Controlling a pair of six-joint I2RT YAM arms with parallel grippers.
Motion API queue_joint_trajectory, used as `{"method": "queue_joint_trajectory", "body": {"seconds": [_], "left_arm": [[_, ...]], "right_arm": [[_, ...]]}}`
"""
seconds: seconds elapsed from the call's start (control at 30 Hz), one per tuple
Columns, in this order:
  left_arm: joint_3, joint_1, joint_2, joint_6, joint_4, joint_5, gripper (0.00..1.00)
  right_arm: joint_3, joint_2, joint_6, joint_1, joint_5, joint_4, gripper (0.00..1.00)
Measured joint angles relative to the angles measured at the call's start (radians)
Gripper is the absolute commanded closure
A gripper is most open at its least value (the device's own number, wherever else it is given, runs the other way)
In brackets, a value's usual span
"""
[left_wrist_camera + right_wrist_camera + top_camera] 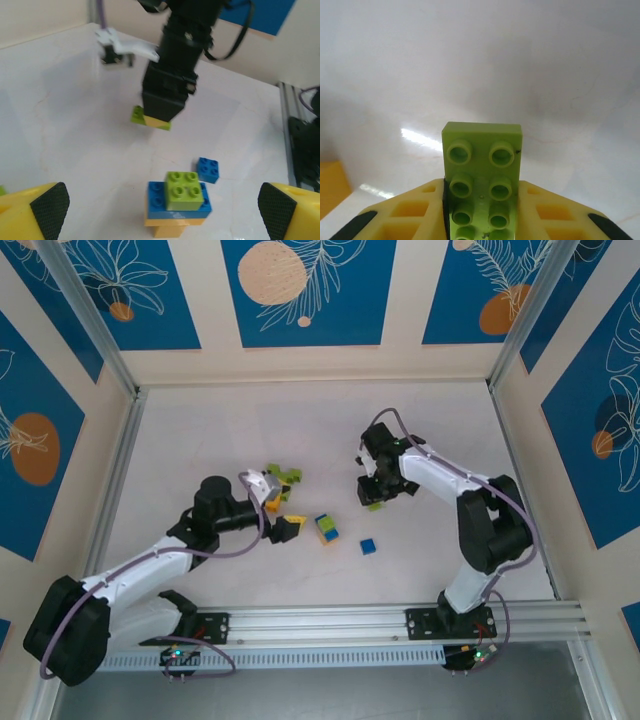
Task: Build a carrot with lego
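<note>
A long lime green lego brick (482, 165) is clamped studs-up between the yellow fingers of my right gripper (482, 200), which is shut on it. From above, that gripper (378, 492) is right of centre with the brick (375, 504) low above the table surface. A small lego stack (178, 200), a lime green brick on a blue one over yellow, stands on the table beyond the wide-open fingers of my left gripper (162, 207). It is untouched. In the top view the stack (326, 528) is just right of the left gripper (283, 517).
A loose small blue brick (207, 170) lies just past the stack, also visible from above (368, 546). A heap of lime green bricks (283, 475) lies behind the left gripper. The aluminium rail (400, 620) runs along the near edge of the table.
</note>
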Motion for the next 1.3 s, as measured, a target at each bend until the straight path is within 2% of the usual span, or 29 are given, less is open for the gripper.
{"method": "queue_joint_trajectory", "body": {"seconds": [0.23, 0.47, 0.8, 1.3], "left_arm": [[0.000, -0.043, 0.047, 0.044, -0.016, -0.003, 0.01], [-0.009, -0.043, -0.059, 0.048, -0.026, -0.076, 0.01], [-0.009, 0.011, -0.034, 0.012, -0.031, -0.136, 0.01], [-0.009, 0.020, -0.023, -0.008, -0.031, -0.134, 0.01]], "right_arm": [[0.092, -0.090, 0.066, 0.135, -0.028, -0.120, 0.67], [0.146, -0.076, 0.143, 0.265, -0.029, -0.193, 0.68], [0.249, 0.031, 0.175, 0.342, -0.024, -0.224, 0.68], [0.245, 0.039, 0.203, 0.375, -0.021, -0.240, 0.68]]}}
